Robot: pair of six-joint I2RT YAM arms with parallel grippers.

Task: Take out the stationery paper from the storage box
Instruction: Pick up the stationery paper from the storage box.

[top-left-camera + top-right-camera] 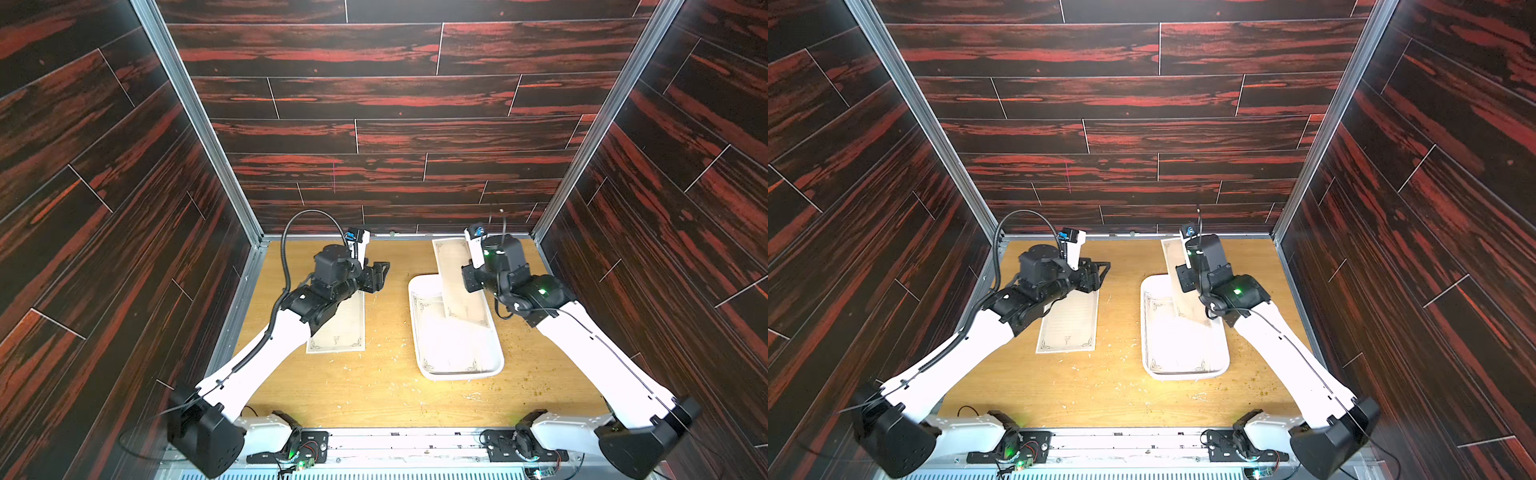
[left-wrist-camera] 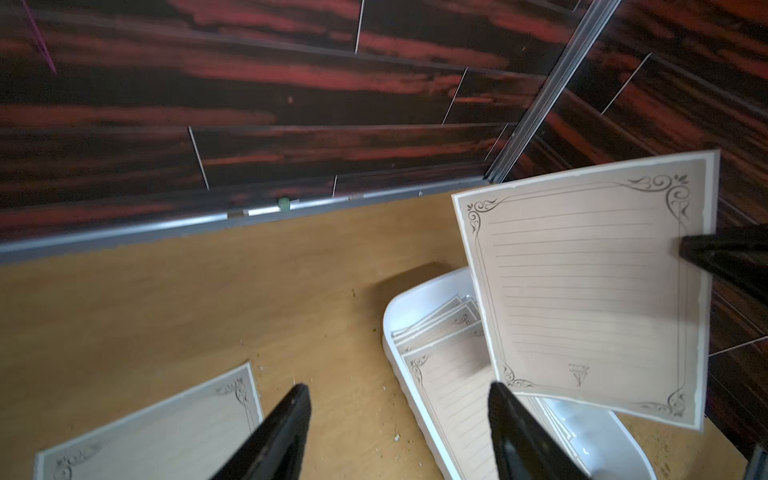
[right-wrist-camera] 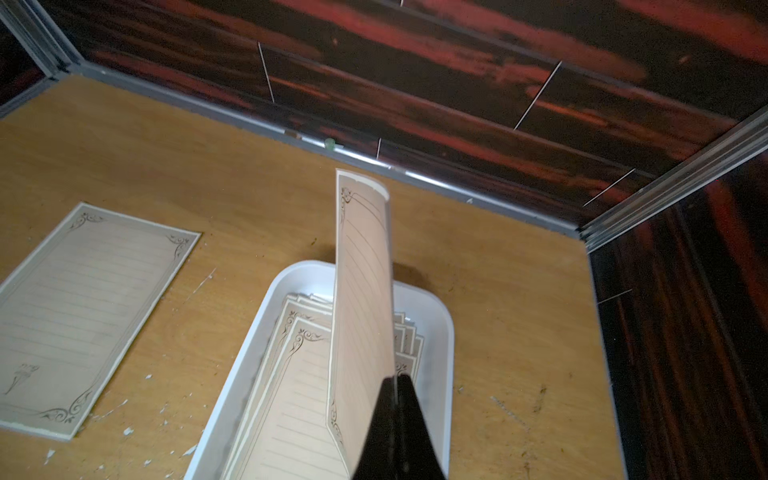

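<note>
Currently right hand (image 3: 397, 380) clamped on one sheet of stationery paper (image 3: 363, 291), held on edge above storage box (image 3: 299, 270), long axis running toward back wall; left hand (image 2: 397, 388) released, well apart.

Both top views: high, looking down on whole counter (image 1: 374, 395). Wrist views: close, oblique, sharing box (image 2: 415, 295), far wall (image 3: 415, 83).

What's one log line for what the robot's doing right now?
right gripper: shut on lifted sheet | left gripper: open, empty | box: stack of sheets inside | table: one flat sheet
</note>
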